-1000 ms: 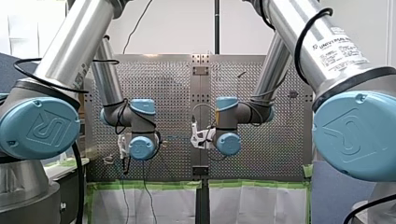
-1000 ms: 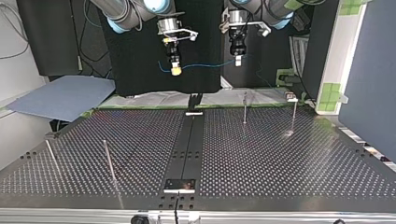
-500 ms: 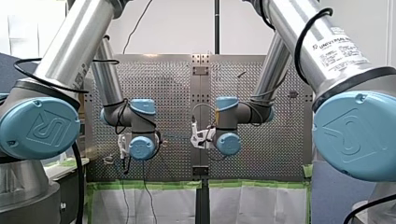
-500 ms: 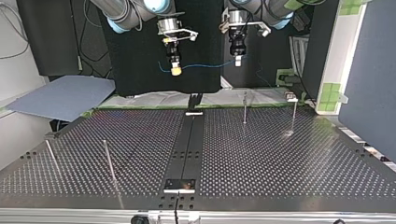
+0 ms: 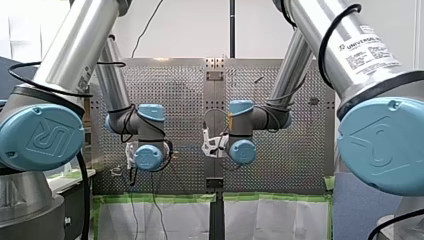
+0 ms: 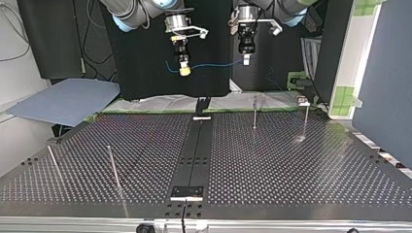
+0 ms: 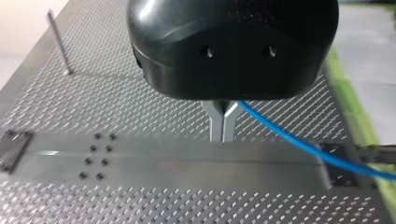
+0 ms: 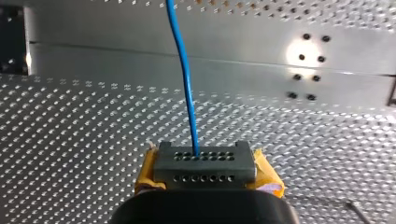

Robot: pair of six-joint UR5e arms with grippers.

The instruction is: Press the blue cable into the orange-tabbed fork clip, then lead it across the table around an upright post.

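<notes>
Reading the top view from near to far: two upright posts [image 6: 113,167] stand at the near left of the perforated surface [image 6: 291,170], a dark centre rail [image 6: 194,155] runs from the near edge to the far edge, and two further posts [image 6: 254,112] stand at the far right. Beyond the far edge, raised well clear of the surface, the blue cable [image 6: 214,64] is strung between both pincers. It dips slightly mid-span, and a short free tail curls out to the left of my right pincer [image 6: 183,71]. The cable is judged thin, light and limp, with a smooth sheath likely to slide under a loose hold. It should bend easily around a post but will not keep a shape unaided. Holds are best placed close on either side of the length to be pressed, so that the span stays taut. My right pincer is closed on a dark grey block between yellow pads [image 8: 148,171], the cable leaving straight ahead of it. My left pincer [image 6: 246,60] has its metal fingers [image 7: 216,123] drawn together, tips meeting, gripping the cable just above them. The orange-tabbed fork clip cannot be made out in any view.
</notes>
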